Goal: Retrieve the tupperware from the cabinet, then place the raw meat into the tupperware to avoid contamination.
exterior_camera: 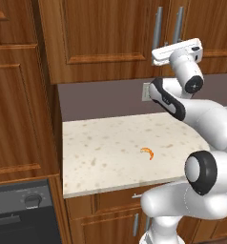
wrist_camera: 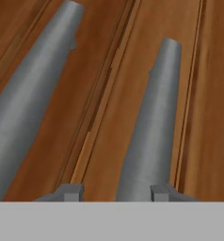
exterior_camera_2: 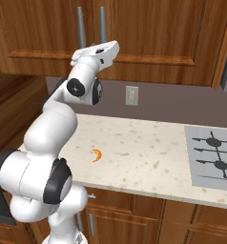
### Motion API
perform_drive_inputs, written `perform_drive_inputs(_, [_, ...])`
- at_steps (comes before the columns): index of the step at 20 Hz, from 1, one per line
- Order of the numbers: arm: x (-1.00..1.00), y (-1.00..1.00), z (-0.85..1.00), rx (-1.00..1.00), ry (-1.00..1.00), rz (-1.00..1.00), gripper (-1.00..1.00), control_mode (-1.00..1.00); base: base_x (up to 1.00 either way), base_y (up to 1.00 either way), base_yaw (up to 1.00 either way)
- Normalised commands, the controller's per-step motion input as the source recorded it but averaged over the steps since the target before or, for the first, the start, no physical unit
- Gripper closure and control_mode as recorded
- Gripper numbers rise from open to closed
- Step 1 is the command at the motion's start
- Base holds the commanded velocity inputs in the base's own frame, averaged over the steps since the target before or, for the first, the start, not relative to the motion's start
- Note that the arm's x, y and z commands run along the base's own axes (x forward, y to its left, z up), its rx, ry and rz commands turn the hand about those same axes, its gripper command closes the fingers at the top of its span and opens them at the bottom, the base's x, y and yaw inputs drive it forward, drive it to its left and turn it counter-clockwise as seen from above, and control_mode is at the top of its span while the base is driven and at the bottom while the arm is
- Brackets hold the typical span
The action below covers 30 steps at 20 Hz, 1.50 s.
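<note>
**Raw meat and cabinet, with arm raised.** The meat (exterior_camera: 147, 152) (exterior_camera_2: 96, 155), a small orange crescent, is seen lying bare on the speckled counter (exterior_camera: 96, 143) (exterior_camera_2: 144, 143). It is placed nearer the counter's front edge than its back edge, with nothing touching it.

The cabinet (exterior_camera: 101, 38) (exterior_camera_2: 149, 28) is mounted above the counter's back edge, and its doors are shown shut. Two vertical silver handles (exterior_camera: 157, 28) (exterior_camera_2: 80, 24) are set side by side where the doors meet.

The arm (exterior_camera: 201, 119) (exterior_camera_2: 53, 128) is raised well above the meat, and its hand is held against the lower ends of the handles. In the hand view the gripper (wrist_camera: 115, 193) is pointed along the door face. One handle (wrist_camera: 154, 117) is framed between the two fingertips (wrist_camera: 161, 192), close to one tip and apart from the other. The second handle (wrist_camera: 34, 94) is left outside the jaws. The jaws are shown open, and the handle is not clamped.

A wall outlet (exterior_camera: 146, 91) (exterior_camera_2: 131, 95) is fixed on the grey backsplash below the cabinet. A cooktop (exterior_camera_2: 213, 157) is set into the counter's right end, and a dark appliance (exterior_camera: 20, 209) is fitted in the tall cabinet to the left of the counter.
</note>
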Motion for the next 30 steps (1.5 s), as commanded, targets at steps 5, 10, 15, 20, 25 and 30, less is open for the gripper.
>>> perform_drive_inputs(5, [0.19,0.00,-0.01,0.00,0.00,0.00,1.00,-1.00,0.00,0.00,0.00])
perform_drive_inputs(10, [0.31,-0.10,-0.06,0.00,0.00,0.00,1.00,-1.00,0.00,0.00,0.00])
perform_drive_inputs(15, [0.39,-0.17,-0.09,0.00,0.00,0.00,1.00,-1.00,0.00,0.00,0.00])
perform_drive_inputs(20, [0.39,-0.20,-0.10,0.00,0.00,0.00,1.00,-1.00,0.00,0.00,0.00])
perform_drive_inputs(25, [0.36,-0.19,-0.12,0.00,0.00,0.00,1.00,-1.00,0.00,0.00,0.00])
perform_drive_inputs(30, [0.27,-0.29,-0.15,0.00,0.00,0.00,1.00,-1.00,0.00,0.00,0.00])
